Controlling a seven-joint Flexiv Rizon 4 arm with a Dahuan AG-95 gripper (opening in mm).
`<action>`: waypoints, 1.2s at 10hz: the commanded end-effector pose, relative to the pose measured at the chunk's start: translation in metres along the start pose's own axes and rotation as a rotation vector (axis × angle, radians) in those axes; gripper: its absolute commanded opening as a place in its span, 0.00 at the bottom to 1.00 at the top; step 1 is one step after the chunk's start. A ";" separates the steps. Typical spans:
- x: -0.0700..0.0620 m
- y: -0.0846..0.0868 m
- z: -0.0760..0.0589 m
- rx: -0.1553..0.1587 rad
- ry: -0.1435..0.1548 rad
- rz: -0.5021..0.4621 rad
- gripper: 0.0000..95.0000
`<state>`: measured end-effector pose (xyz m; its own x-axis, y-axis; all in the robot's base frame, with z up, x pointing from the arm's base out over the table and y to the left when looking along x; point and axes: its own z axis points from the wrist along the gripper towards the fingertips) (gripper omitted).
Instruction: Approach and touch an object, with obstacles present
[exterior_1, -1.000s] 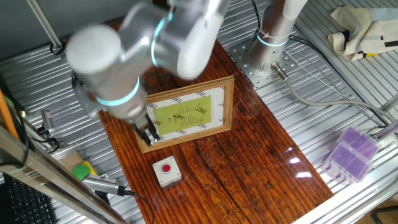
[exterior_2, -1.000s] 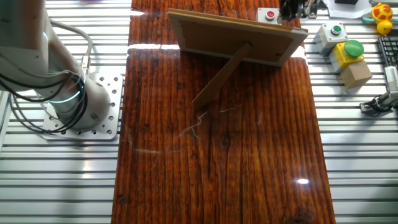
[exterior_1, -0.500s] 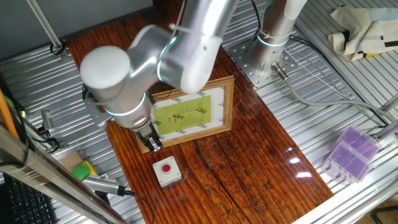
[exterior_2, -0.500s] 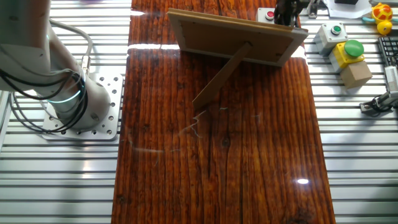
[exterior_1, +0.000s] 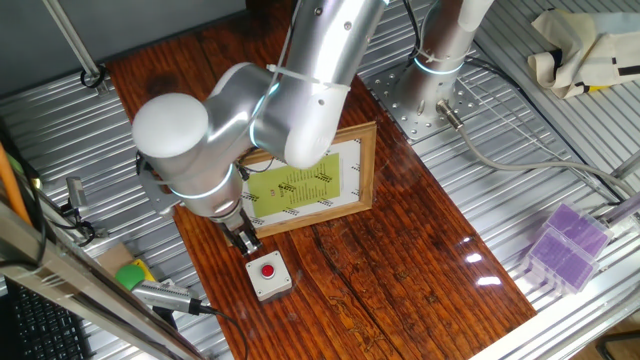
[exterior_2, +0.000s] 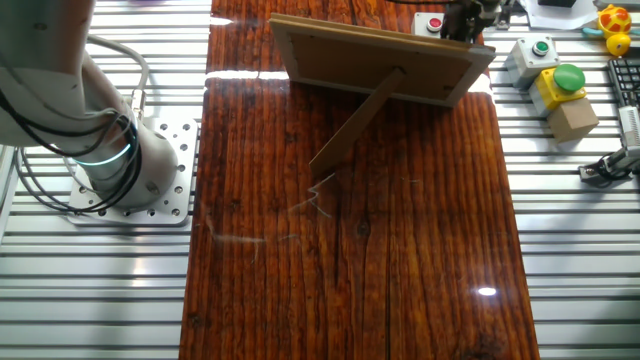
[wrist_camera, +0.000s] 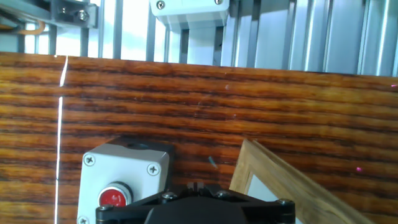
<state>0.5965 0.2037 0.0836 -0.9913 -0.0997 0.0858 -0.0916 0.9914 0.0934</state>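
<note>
The small light-grey box with the round red button (exterior_1: 268, 274) sits on the wooden board, just in front of the picture frame's left corner. It also shows in the hand view (wrist_camera: 124, 177) at lower left, and in the other fixed view (exterior_2: 430, 24) it peeks out behind the frame. The wooden picture frame (exterior_1: 300, 180) with its yellow-green sheet stands propped up; its back shows in the other fixed view (exterior_2: 380, 60) and its corner in the hand view (wrist_camera: 273, 180). My gripper (exterior_1: 247, 242) is shut and empty, just above and behind the box, beside the frame's corner. Its tips (wrist_camera: 196, 185) are together.
A green-and-yellow block (exterior_1: 133, 272) and a metal tool (exterior_1: 170, 295) lie left of the board. A purple box (exterior_1: 565, 245) sits at the right edge. The other fixed view shows a grey box with a green button (exterior_2: 535, 50), a green-topped block (exterior_2: 565, 85) and a wooden cube (exterior_2: 575, 120).
My gripper has moved forward and down along the frame's left corner and is now closer to the button box. The box and frame have not moved.
</note>
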 end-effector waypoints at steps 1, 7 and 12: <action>-0.001 0.002 0.004 -0.012 0.000 0.005 0.00; -0.002 0.002 0.007 -0.051 -0.001 0.035 0.00; -0.002 0.001 0.006 -0.048 0.027 -0.038 0.00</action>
<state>0.5982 0.2051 0.0775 -0.9851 -0.1341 0.1075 -0.1180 0.9825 0.1442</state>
